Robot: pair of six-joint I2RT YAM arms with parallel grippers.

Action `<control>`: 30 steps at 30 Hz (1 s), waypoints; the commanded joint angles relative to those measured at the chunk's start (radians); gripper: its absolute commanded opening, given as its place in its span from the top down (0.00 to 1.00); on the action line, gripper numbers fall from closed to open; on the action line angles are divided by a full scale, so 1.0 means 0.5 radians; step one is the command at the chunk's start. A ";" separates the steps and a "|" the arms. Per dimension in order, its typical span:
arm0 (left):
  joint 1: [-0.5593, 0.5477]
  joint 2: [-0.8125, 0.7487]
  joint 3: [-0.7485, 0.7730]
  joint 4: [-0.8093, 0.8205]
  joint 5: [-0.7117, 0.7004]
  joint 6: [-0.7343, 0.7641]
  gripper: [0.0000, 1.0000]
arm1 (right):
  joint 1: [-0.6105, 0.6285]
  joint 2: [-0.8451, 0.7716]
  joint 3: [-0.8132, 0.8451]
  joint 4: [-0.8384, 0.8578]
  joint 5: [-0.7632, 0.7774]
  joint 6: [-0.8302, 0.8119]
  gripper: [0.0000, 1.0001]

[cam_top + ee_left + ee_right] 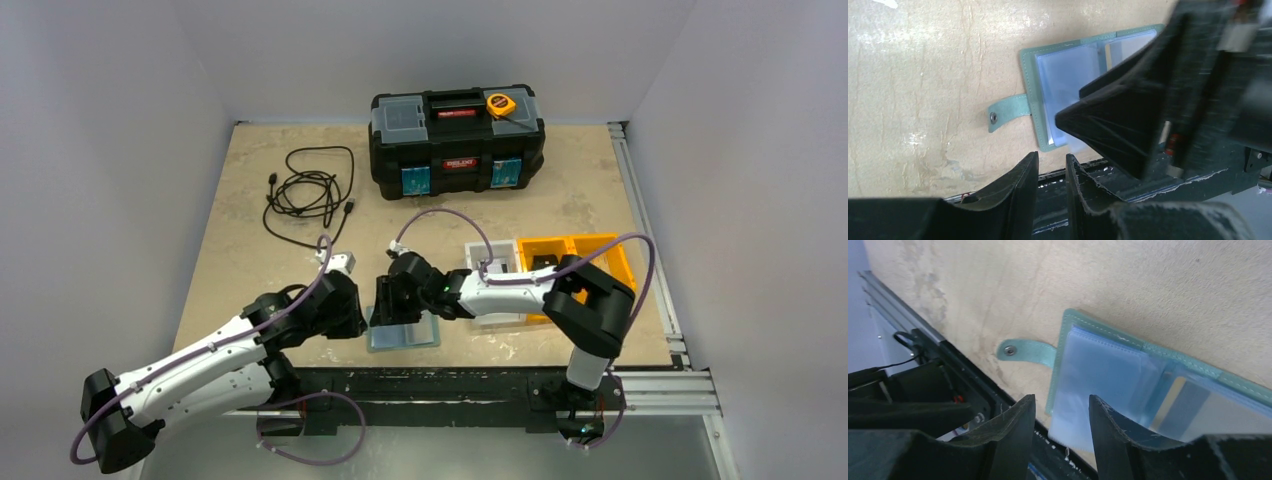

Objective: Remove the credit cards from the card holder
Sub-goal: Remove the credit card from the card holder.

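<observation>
One card holder (1108,370) lay open on the counter (1173,280) beneath the right end effector (1062,400), whose fingers stood apart. One credit card (1182,399) showed inside a pocket. The left end effector (1052,160), beside the holder's tab, was slightly parted and empty.

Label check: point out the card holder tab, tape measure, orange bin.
card holder tab (1030,351): right wrist, teal strap.
tape measure (501,104): top external, yellow case.
orange bin (600,258): top external, right compartment.
</observation>
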 commanded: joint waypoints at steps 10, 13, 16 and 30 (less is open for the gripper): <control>0.009 0.050 0.216 -0.088 -0.025 0.041 0.74 | 0.000 0.029 0.119 -0.084 0.019 -0.002 0.50; 0.002 0.112 0.242 -0.022 0.000 0.074 0.73 | -0.073 -0.163 0.078 -0.203 0.097 -0.020 0.48; -0.028 0.221 0.279 0.061 0.006 0.110 0.71 | -0.195 -0.407 -0.011 -0.361 0.241 -0.052 0.45; -0.329 1.327 0.741 0.388 -0.045 0.221 0.53 | -0.460 -1.312 -0.310 -0.942 0.752 -0.106 0.41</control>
